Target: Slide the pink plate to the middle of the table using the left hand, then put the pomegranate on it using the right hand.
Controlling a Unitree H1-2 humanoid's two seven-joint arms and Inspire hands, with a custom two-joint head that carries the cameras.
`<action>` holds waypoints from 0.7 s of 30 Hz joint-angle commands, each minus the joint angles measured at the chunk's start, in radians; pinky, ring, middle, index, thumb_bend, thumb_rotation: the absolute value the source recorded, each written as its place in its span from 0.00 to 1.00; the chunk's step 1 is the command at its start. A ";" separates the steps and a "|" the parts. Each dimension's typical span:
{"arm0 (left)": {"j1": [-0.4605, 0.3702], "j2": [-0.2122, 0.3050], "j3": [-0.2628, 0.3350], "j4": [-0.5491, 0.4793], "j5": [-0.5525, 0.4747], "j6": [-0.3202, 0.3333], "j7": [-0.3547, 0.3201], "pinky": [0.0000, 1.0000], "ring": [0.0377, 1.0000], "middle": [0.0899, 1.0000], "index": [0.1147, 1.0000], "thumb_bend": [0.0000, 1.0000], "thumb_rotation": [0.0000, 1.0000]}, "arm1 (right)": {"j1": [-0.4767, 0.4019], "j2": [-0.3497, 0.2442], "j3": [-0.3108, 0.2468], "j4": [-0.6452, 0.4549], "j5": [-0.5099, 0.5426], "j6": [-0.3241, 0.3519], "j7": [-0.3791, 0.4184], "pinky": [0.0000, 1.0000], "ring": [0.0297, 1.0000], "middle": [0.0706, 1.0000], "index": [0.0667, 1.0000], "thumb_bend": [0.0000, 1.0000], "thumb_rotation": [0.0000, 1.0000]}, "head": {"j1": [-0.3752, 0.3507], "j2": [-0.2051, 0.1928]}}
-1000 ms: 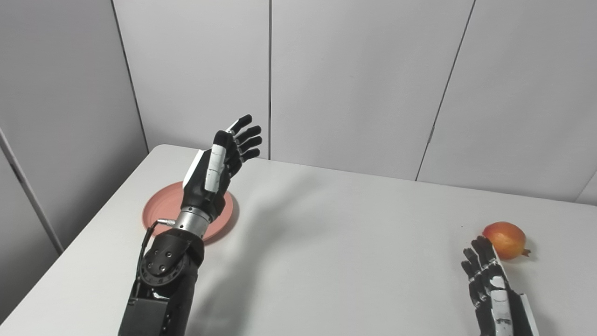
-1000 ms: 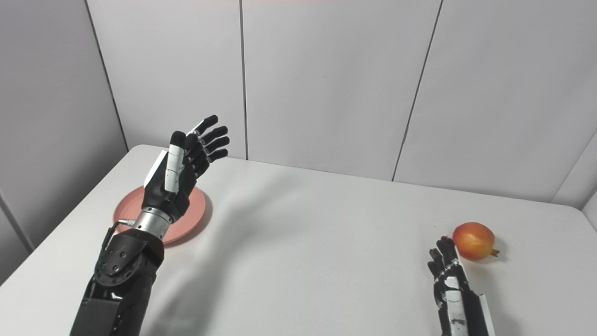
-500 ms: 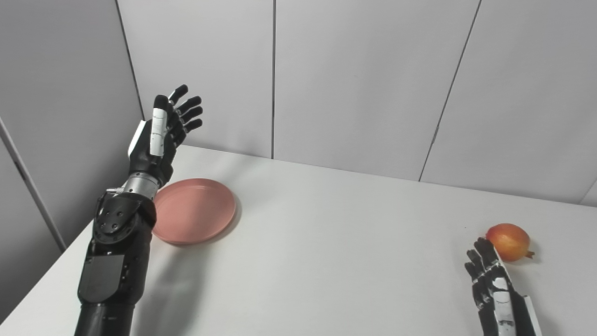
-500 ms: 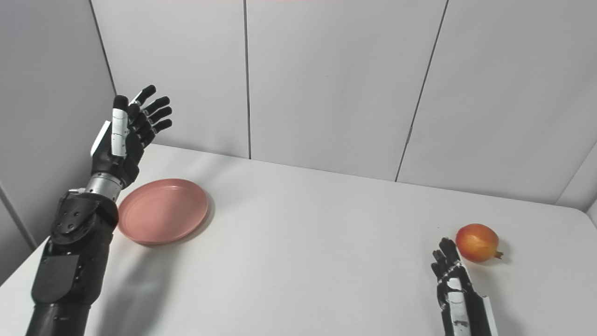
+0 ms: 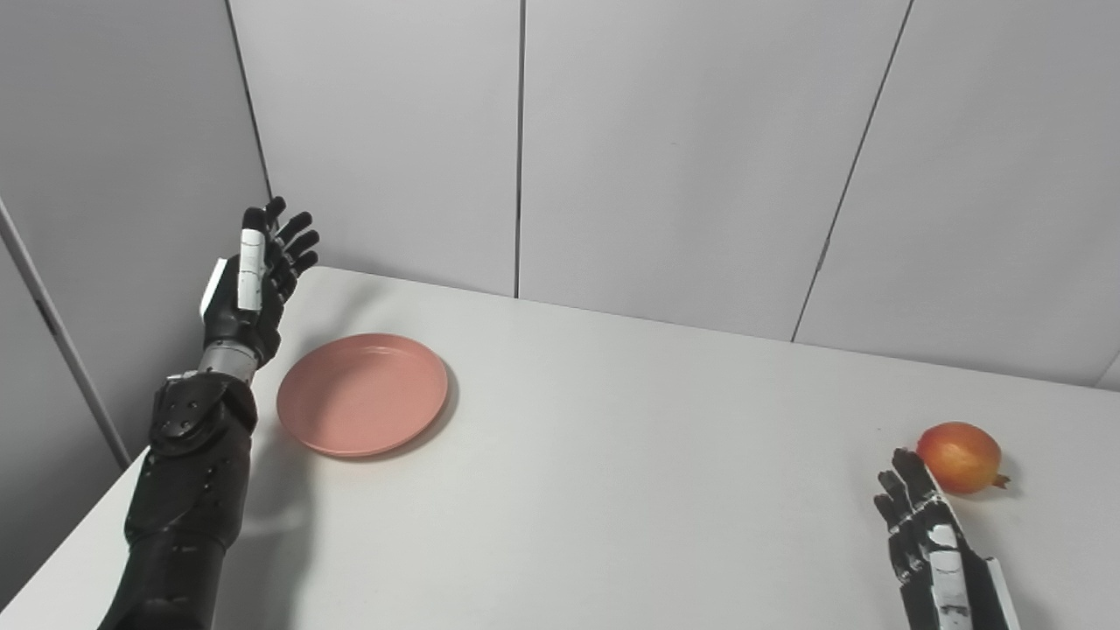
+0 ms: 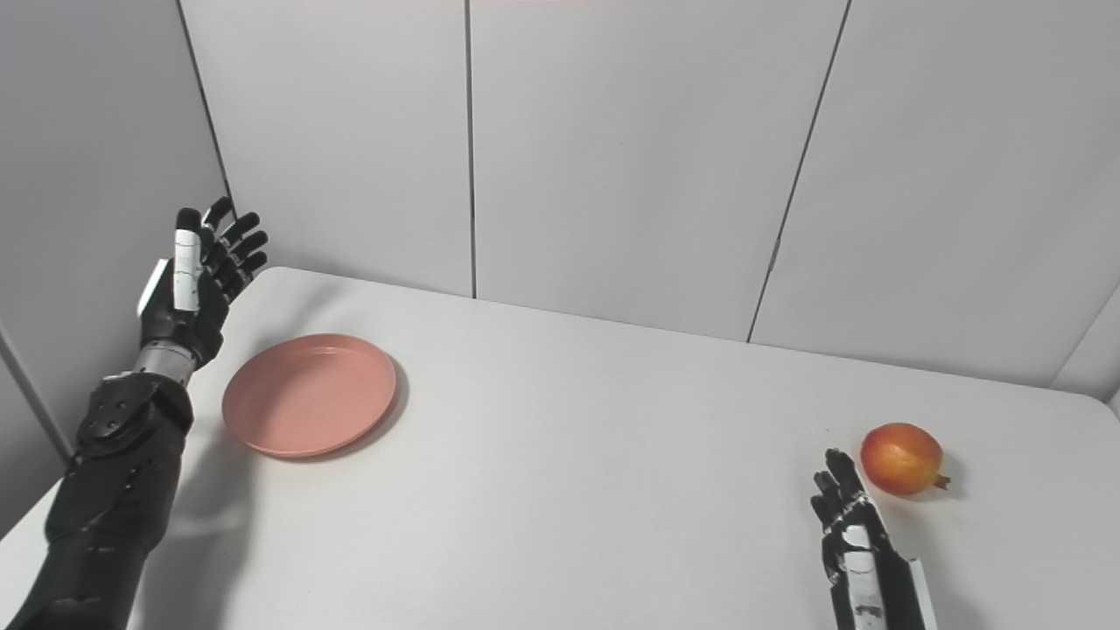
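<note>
Your pink plate (image 5: pixel 362 394) sits at the left of the frame, far from the middle of the surface (image 5: pixel 612 490), so the slide is not done. Push from too high on its rim and it may tip or skid past centre. Your left hand (image 5: pixel 249 284) is raised beside its left edge, fingers spread, holding nothing. Your right hand (image 5: pixel 927 534), lower right, rests empty with fingers extended near the pomegranate (image 5: pixel 961 445); a careless nudge could roll it.
</note>
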 commanded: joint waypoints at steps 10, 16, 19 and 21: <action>-0.098 0.054 -0.011 0.184 0.017 -0.127 -0.010 0.88 0.89 0.91 0.95 1.00 0.93 | 0.078 -0.007 -0.009 0.069 0.001 -0.009 0.009 1.00 0.97 0.97 0.90 0.78 0.84 | -0.004 0.005; -0.103 0.075 -0.009 0.275 0.014 -0.172 -0.017 0.86 0.89 0.90 0.95 1.00 0.91 | 0.083 -0.007 -0.010 0.056 0.003 0.000 0.006 1.00 0.97 0.97 0.89 0.76 0.84 | -0.008 0.015; -0.103 0.085 -0.009 0.298 0.020 -0.190 -0.008 0.82 0.85 0.87 0.93 1.00 0.91 | 0.084 -0.009 -0.010 0.053 -0.003 0.002 0.004 1.00 0.97 0.97 0.89 0.77 0.84 | -0.006 0.015; -0.112 0.096 -0.006 0.341 0.013 -0.211 -0.017 0.79 0.84 0.86 0.92 1.00 0.89 | 0.084 -0.010 -0.010 0.054 -0.002 0.000 0.005 1.00 0.97 0.96 0.89 0.78 0.84 | -0.006 0.016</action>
